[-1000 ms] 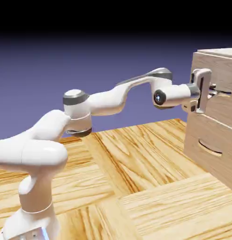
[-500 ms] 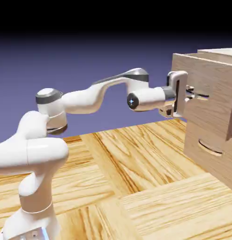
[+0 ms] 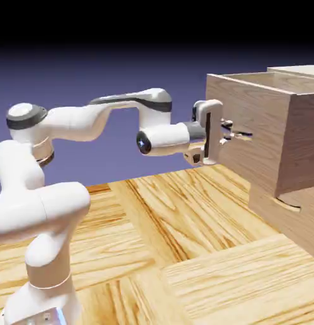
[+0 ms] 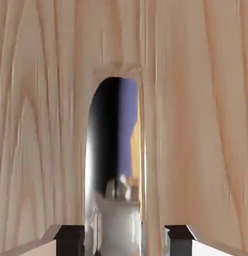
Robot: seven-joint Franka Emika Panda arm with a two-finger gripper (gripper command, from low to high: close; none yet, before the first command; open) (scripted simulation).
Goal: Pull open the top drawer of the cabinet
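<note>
We are holding our gripper (image 3: 238, 134) narrowly closed around the thin dark handle (image 3: 243, 134) of the light-brown wooden top drawer (image 3: 257, 130), standing pulled out.

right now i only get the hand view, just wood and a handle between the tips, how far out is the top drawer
Observer: The top drawer stands well out of the cabinet, and its open box shows from above.
Operator: is the hand coming in level or from above
Observer: Level. The gripper points sideways at the drawer front, right at the handle.
Operator: and the drawer below
Observer: The lower drawer is shut. Its front sits far behind the upper one, which partly hides its handle.
</note>
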